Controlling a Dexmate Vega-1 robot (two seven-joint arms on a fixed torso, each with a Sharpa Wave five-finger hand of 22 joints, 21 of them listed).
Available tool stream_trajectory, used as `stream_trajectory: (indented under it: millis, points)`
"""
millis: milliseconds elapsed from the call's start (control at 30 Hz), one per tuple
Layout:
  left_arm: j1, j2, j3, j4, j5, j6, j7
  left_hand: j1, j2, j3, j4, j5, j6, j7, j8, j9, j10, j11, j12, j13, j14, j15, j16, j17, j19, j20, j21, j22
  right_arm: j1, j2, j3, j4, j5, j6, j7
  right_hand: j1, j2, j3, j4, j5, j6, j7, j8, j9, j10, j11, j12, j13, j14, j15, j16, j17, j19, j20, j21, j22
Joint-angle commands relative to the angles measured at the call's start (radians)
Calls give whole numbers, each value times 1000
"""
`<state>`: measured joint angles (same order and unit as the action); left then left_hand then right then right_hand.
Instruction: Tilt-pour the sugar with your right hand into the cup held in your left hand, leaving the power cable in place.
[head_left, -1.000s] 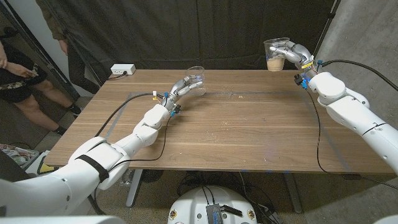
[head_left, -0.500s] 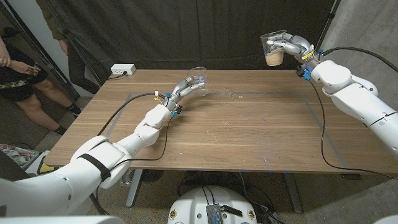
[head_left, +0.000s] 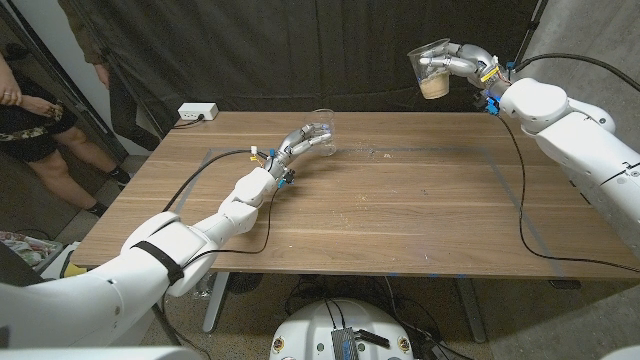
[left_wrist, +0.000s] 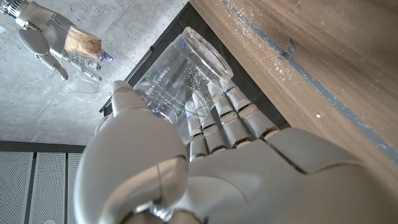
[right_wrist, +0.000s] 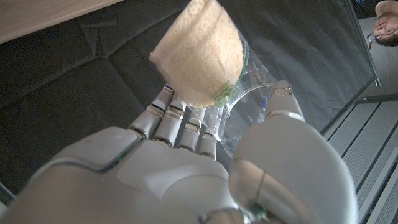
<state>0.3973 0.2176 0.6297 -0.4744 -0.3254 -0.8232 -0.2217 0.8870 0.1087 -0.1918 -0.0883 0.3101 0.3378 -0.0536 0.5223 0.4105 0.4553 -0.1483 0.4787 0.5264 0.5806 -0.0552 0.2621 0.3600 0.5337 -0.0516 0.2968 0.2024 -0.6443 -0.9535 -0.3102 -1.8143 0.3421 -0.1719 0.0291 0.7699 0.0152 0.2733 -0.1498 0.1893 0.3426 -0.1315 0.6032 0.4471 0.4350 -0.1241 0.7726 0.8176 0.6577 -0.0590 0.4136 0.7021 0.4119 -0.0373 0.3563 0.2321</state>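
Two clear plastic cups in play, one per hand; left hand (head_left: 300, 140) wraps an empty clear cup (head_left: 318, 128) at about 11 o'clock on the wooden table (head_left: 400, 210), fingers curled round its wall, cup tilted and near the tabletop though contact cannot be told; left wrist view shows fingers (left_wrist: 217, 118) pressed along the cup wall with thumb on the opposite side; faint printing on the empty cup (left_wrist: 180, 81), too small and turned to read.

Right hand (head_left: 462, 68) grips the sugar cup (head_left: 430, 68) up at 1 o'clock, raised well above and beyond the table's far edge against the dark curtain (head_left: 300, 50); cup tipped, mouth leaning toward the left-hand side; tan sugar (head_left: 434, 88) sits in the lower part; right wrist view shows sugar (right_wrist: 199, 56) packed against the wall, fingers (right_wrist: 177, 124) on one side, thumb on the other; a small green mark on the sugar cup (right_wrist: 222, 93), unreadable.

Cups well apart; open tabletop lies between them.

Black power cable (head_left: 215, 165) loops from the left wrist back along the left arm; another black cable (head_left: 517, 200) hangs from the right arm across the right side. White power strip (head_left: 197, 113) at the far left corner, close to the edge. Person's legs (head_left: 60, 160) beside the table at 9 o'clock.
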Motion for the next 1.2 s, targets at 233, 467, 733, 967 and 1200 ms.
stream_trajectory:
  millis: [233,467,733,967,1200]
  points:
    - [-27,-24,6,60,-9,-13,-38,6,9,-12,1,-3,10,2,6,6,10,0,9,7,9,-122,-9,7,-1,-26,6,4,101,-6,-69,-44,-35,-86,96,13,28,6,10,-2,5,5,4,4,9,1,-3,7,9,-174,-2,7,0,12,-2,2]
    - [-37,-31,13,69,-5,-16,-47,8,10,-14,2,-4,9,1,6,6,10,-1,8,9,11,-120,-10,9,-2,-26,6,5,121,-9,-91,-57,-42,-115,131,11,29,6,11,-3,10,4,3,4,13,3,-3,6,12,-173,-2,9,-5,16,-5,1]
    - [-48,-46,21,81,-3,-5,-58,9,12,-17,3,-5,11,1,8,6,10,0,8,11,12,-121,-12,12,-3,-26,7,5,144,-18,-114,-82,-56,-155,169,9,28,4,11,-3,10,8,0,4,10,5,-6,8,13,-172,-3,12,-10,19,-8,-1]
    - [-59,-59,29,87,-1,1,-72,11,15,-19,5,-7,8,3,7,7,8,-2,7,14,13,-121,-14,15,-4,-26,7,5,161,-22,-141,-99,-70,-189,203,9,29,5,11,-3,12,8,-2,3,9,5,-8,8,13,-173,-5,14,-16,20,-11,-2]
    - [-66,-67,35,90,-1,11,-85,12,17,-21,6,-8,8,6,7,7,10,0,7,16,12,-119,-16,17,-5,-25,8,5,172,-20,-158,-103,-81,-204,225,8,30,4,11,-4,16,9,-3,4,12,7,-8,10,13,-172,-7,16,-21,23,-14,-3]
